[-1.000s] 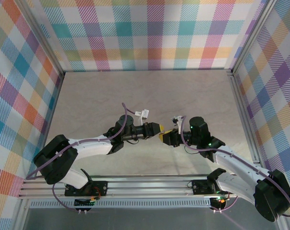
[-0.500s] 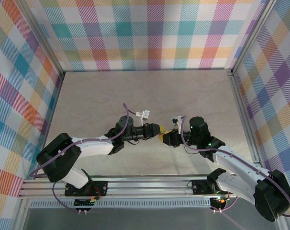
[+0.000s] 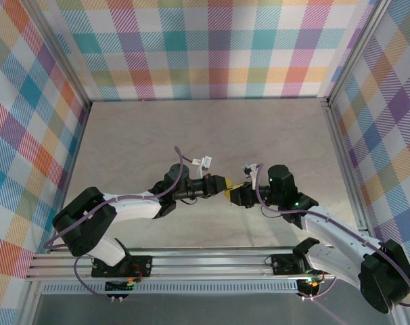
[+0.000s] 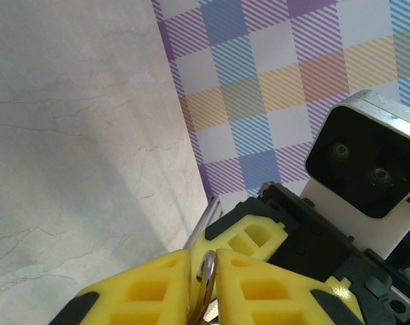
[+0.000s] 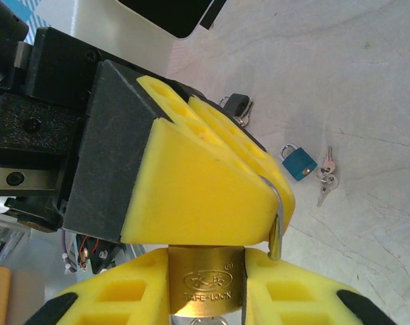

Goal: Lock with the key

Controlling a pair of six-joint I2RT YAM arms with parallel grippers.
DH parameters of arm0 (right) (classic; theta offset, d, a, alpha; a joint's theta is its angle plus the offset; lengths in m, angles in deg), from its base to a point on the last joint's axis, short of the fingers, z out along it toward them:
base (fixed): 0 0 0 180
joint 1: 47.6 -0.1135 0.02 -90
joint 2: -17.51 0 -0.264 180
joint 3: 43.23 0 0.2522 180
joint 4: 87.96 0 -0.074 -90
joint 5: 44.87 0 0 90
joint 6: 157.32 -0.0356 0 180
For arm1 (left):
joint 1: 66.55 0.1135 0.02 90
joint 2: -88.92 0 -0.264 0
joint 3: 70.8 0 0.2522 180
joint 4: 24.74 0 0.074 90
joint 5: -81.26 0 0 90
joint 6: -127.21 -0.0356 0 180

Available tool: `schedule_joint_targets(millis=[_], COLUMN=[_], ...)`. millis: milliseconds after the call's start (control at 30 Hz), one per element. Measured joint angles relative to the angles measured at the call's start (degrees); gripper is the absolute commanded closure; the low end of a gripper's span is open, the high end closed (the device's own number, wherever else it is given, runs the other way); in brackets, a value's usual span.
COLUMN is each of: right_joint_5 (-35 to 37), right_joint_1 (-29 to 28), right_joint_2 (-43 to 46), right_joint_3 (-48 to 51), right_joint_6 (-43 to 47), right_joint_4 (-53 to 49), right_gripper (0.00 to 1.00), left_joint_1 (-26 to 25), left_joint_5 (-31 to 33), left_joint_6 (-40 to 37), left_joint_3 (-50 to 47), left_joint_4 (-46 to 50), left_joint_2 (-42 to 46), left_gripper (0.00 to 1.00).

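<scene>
The left hand, at the bottom edge of its wrist view, has its yellow fingers closing around the brass padlock's steel shackle. Only the top arc of the metal loop shows between them. The right hand, at the bottom of its own wrist view, is clamped on a brass padlock with the stamped face towards the camera. A thin steel shackle rises from the lock's right side along the edge of the left hand's yellow finger, which sits just above the lock body.

In the top view the two hands meet tip to tip at the centre of the frame, over the pale marbled table. In the right wrist view, further out on the table at centre right, lies a small blue padlock with a bunch of keys just beside it. Plaid walls close the table in on three sides.
</scene>
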Motion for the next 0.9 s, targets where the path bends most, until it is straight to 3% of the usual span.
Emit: schedule_joint_targets(millis=[567,900], right_joint_5=[-0.13,-0.09], right_joint_1=[0.07,0.07], right_joint_2=[0.00,0.00], right_joint_3=[0.00,0.00], right_joint_6=[-0.42,-0.42], right_joint_4=[-0.04,-0.04], right_gripper=[0.74,0.74], left_joint_1=[0.02,0.02], left_joint_5=[0.24,0.46], left_joint_6=[-0.46,-0.52], left_joint_3=[0.00,0.00], left_joint_4=[0.66,0.87], left_joint_2=[-0.11,-0.11], left_gripper=[1.00,1.00])
